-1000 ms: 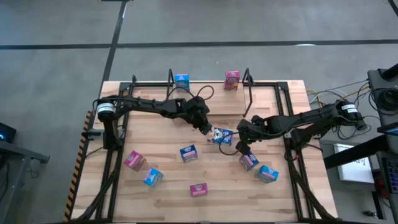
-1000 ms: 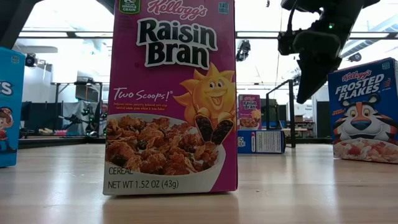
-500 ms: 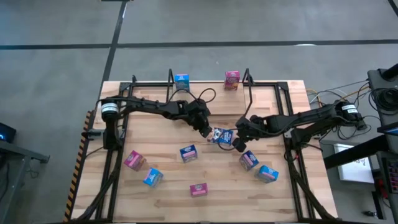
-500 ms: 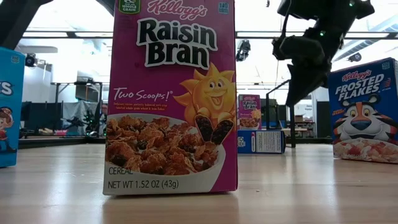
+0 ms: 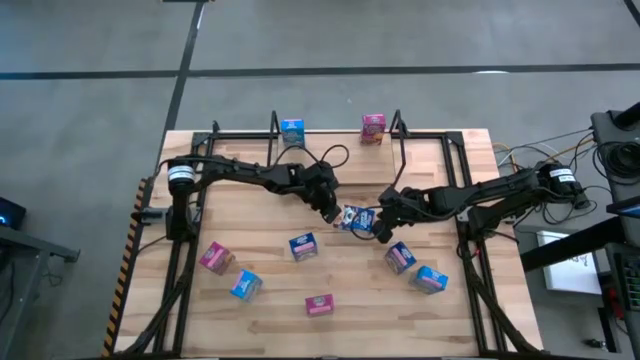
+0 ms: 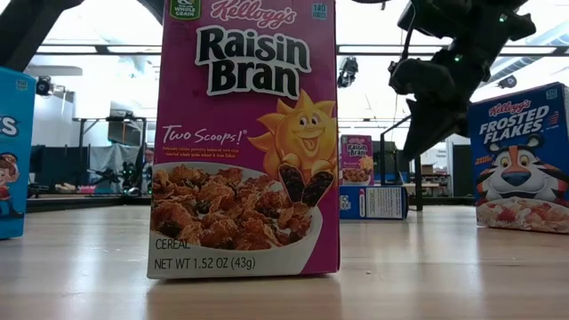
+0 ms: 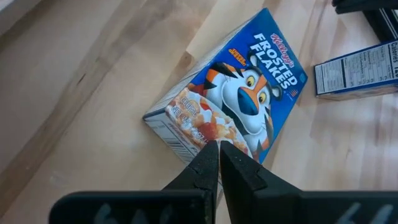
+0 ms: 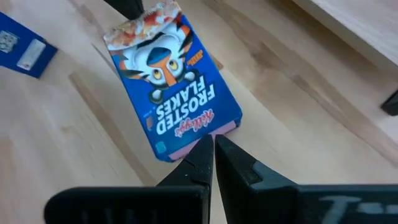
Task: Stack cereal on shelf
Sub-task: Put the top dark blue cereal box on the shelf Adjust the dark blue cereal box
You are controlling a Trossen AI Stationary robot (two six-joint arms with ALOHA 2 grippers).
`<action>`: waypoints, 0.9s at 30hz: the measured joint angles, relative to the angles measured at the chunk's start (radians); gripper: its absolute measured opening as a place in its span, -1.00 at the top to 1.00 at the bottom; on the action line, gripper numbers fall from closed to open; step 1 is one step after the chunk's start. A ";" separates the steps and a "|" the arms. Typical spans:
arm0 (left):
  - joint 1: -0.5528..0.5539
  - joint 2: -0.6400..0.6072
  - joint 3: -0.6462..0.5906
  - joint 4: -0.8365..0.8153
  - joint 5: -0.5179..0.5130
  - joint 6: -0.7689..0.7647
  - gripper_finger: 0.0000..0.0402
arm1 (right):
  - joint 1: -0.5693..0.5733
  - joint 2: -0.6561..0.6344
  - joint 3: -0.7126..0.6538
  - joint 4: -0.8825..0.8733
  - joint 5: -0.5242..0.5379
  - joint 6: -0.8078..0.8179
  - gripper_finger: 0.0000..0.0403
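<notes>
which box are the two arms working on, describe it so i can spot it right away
Look to the middle of the wooden table, where the two dark arms meet. Between the shut left pincer and shut right pincer lies a blue Frosted Flakes box, flat with its tiger front up. It is the only box with a pincer tip at each end; the others sit apart.

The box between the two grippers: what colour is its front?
Bright blue Frosted Flakes box, clearest in the left wrist view.
</notes>
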 joint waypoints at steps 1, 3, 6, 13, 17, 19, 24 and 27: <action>0.000 0.000 0.000 0.000 0.000 0.004 1.00 | 0.000 0.000 0.000 0.003 0.000 0.004 0.96; 0.000 0.000 0.000 0.000 -0.001 0.011 1.00 | 0.000 0.000 -0.006 0.012 0.000 0.011 0.96; -0.001 0.000 0.000 0.000 -0.009 0.018 1.00 | 0.000 0.000 -0.019 0.036 0.001 0.015 0.96; -0.001 0.000 -0.001 -0.013 -0.016 0.026 1.00 | 0.000 0.000 -0.024 0.045 0.002 0.020 0.96; -0.001 0.000 0.000 -0.026 -0.017 0.026 1.00 | 0.000 0.000 -0.024 0.045 0.001 0.020 0.96; -0.001 0.000 -0.003 -0.028 -0.017 0.026 1.00 | 0.000 0.000 -0.024 0.045 0.001 0.020 0.96; -0.001 0.000 -0.004 -0.035 -0.018 0.023 1.00 | 0.000 0.000 -0.024 0.045 0.000 0.020 0.96; 0.000 0.000 -0.004 -0.041 -0.018 0.022 1.00 | 0.000 0.000 -0.024 0.047 0.000 0.020 0.96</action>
